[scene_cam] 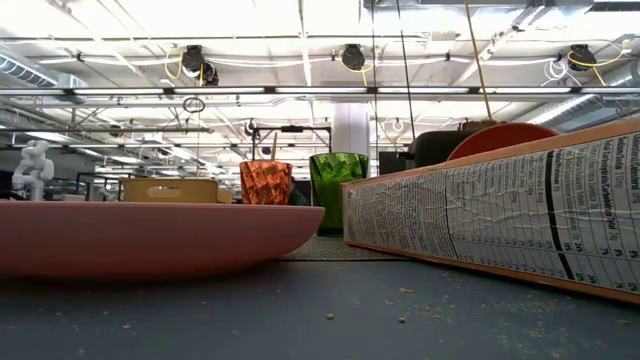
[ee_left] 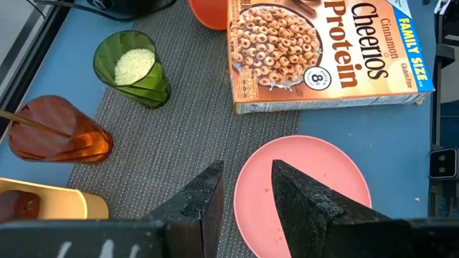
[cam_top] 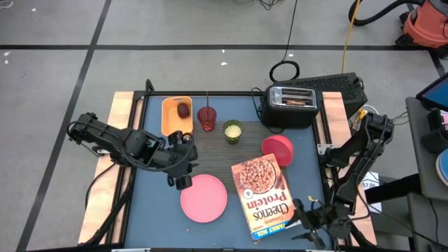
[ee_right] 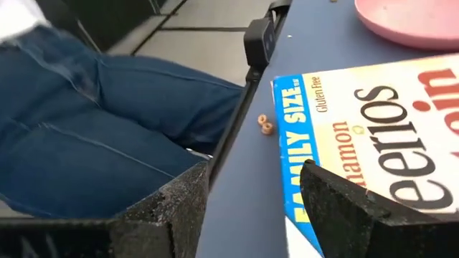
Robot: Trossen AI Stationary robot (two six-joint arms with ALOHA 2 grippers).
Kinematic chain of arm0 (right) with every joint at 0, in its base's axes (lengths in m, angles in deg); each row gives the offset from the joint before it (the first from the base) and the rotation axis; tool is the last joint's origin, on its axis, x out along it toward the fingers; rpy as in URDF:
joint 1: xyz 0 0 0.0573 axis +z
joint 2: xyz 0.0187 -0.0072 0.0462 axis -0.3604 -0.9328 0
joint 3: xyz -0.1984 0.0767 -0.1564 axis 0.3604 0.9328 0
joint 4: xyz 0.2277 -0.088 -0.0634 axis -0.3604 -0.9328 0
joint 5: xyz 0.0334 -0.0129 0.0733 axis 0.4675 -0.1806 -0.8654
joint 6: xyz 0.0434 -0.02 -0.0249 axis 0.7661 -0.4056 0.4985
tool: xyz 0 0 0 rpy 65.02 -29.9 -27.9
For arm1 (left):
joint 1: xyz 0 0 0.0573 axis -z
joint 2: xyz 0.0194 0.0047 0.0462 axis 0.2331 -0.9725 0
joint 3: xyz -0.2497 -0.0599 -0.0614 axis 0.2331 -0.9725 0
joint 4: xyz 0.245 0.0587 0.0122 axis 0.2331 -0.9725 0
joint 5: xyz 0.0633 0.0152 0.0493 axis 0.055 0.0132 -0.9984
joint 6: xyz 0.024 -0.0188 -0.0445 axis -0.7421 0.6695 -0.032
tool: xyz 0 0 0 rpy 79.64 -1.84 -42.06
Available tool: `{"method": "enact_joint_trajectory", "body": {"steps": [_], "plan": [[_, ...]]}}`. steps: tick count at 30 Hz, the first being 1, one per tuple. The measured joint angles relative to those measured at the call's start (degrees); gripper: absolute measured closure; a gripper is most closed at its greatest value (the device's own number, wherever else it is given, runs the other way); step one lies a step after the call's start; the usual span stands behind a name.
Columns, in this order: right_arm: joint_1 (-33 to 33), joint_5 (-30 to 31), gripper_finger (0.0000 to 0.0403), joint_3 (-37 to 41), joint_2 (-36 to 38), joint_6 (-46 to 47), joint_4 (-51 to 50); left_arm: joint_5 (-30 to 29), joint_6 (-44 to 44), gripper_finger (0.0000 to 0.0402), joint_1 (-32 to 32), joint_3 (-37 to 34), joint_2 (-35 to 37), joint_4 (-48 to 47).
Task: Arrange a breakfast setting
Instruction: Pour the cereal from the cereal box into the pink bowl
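Around my worktop (cam_top: pixel 308 175) lies a grey floor (cam_top: pixel 175 24) crossed by dark lines; overhead run white ceiling pipes (scene_cam: pixel 300 92), perhaps conduits.

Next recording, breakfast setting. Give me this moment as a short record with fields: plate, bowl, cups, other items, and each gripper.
plate: flat pink plate on the dark placemat, empty, left of the cereal box
bowl: pink-red bowl near the box's far end, by the toaster
cups: red tumbler and green cup side by side, upright
tray: orange tray holding a dark-red fruit
left gripper: open, empty, at the plate's left edge
right gripper: open, empty, at the box's near right corner
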Motion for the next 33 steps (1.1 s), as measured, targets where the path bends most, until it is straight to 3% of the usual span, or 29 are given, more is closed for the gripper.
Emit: {"method": "enact_joint_trajectory", "body": {"steps": [24, 33], "plan": [[-1.55, 0.3, 0.0193, 0.0, -5.62, -23.24, -0.44, 0.01, 1.73, 0.0277, 0.0, 0.0, 0.0, 0.02], [-1.57, 0.39, 0.0193, 0.0, -6.11, -25.49, -3.3, 0.01, 1.73, 0.0277, 0.0, 0.0, 0.0, 0.04]]}}
